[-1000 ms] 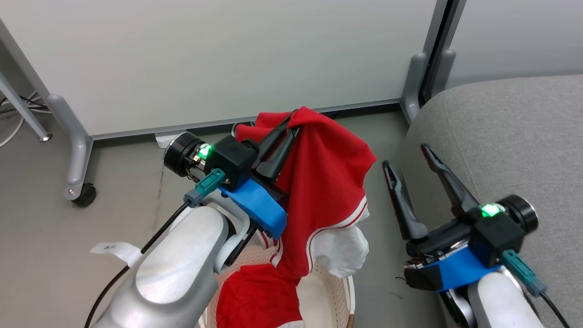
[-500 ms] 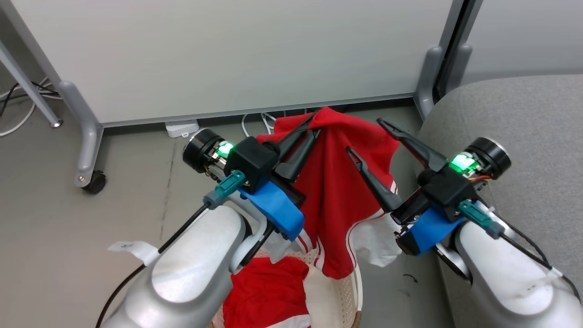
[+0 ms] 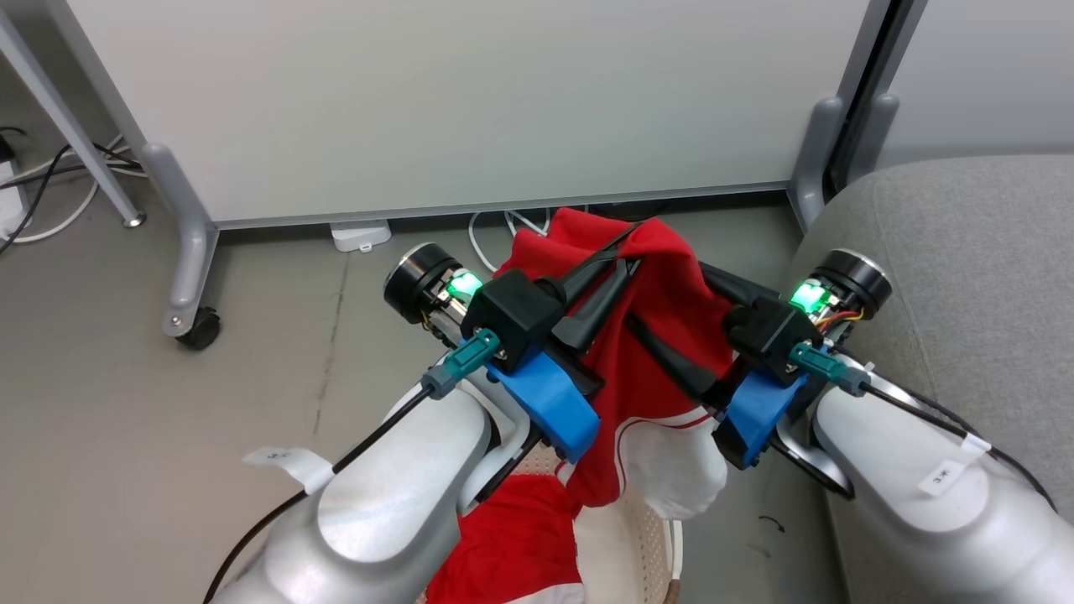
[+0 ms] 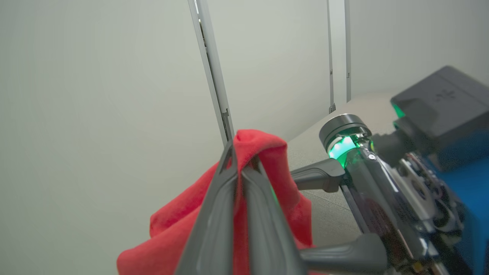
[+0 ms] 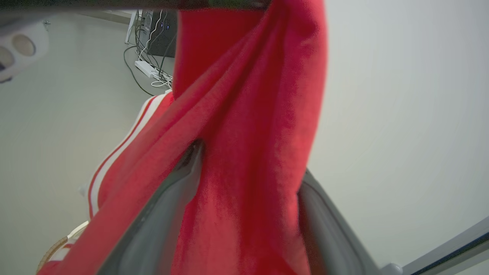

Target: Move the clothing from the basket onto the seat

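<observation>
Head view: L gripper [image 3: 628,256] pinched tight on red garment [image 3: 625,394], held up above basket [image 3: 642,537]. R gripper [image 3: 650,289] spread wide, fabric btwn its fingers. 2nd garment [image 3: 503,545] lies in basket; seat [image 3: 965,235] at right.

Both arms held up, grippers close together.
Left gripper [image 3: 628,252] fingers pressed together, pointing up and right; right gripper [image 3: 664,294] fingers spread wide, angled toward the left.
</observation>
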Robot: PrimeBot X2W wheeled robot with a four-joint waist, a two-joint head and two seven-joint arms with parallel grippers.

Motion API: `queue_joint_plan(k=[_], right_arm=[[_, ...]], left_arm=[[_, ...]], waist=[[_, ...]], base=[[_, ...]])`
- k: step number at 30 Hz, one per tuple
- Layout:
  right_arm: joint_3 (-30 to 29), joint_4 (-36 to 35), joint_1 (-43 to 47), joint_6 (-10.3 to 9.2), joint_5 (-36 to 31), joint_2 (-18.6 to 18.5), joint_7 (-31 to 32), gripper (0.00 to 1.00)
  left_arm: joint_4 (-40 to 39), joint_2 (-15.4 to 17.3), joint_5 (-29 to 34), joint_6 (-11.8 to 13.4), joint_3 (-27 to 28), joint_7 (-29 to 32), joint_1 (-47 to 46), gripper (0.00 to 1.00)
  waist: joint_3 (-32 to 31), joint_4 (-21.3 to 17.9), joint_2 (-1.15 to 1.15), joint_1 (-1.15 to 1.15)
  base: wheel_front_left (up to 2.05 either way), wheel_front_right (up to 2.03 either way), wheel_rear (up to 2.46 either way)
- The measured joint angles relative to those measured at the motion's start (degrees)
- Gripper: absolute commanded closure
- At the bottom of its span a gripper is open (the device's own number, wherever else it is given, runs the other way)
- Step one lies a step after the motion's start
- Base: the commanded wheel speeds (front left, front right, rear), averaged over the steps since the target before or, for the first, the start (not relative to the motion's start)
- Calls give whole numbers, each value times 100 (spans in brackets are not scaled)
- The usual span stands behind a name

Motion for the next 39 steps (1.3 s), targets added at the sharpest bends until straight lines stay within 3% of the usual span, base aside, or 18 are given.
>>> queue_joint_plan(k=[3, 4, 5, 29, 30, 31, 39], right_arm=[[141, 154, -29, 0, 209, 74, 1, 0], [193, 212, -28, 0, 268, 109, 0, 78], [233, 248, -25, 0, 323, 138, 0, 100], [123, 175, 37, 0, 538, 224, 1, 100], [105, 172, 48, 0, 539, 226, 1, 100], [79, 169, 58, 0, 539, 229, 1, 100], [-265, 88, 119, 0, 517, 234, 1, 100]], left_arm=[[5, -12, -10, -18, -37, -30, -12, 100], [8, -13, -12, -19, -46, -35, -14, 100], [12, -12, -19, -24, -53, -36, -15, 100], [88, 62, -114, 11, -111, -87, -90, 100], [92, 62, -130, 13, -111, -85, -92, 73], [93, 62, -157, 18, -111, -85, -92, 0], [85, 113, -156, 74, -127, -97, -92, 0]], waist=[[-11, 19, 0, 0], [-12, 23, 0, 0], [-12, 24, 0, 0], [77, -17, 0, 0], [85, -13, 0, 0], [95, -9, 0, 0], [228, -1, 0, 0]], base=[[0, 0, 0], [0, 0, 0], [0, 0, 0], [0, 0, 0], [0, 0, 0], [0, 0, 0], [0, 0, 0]])
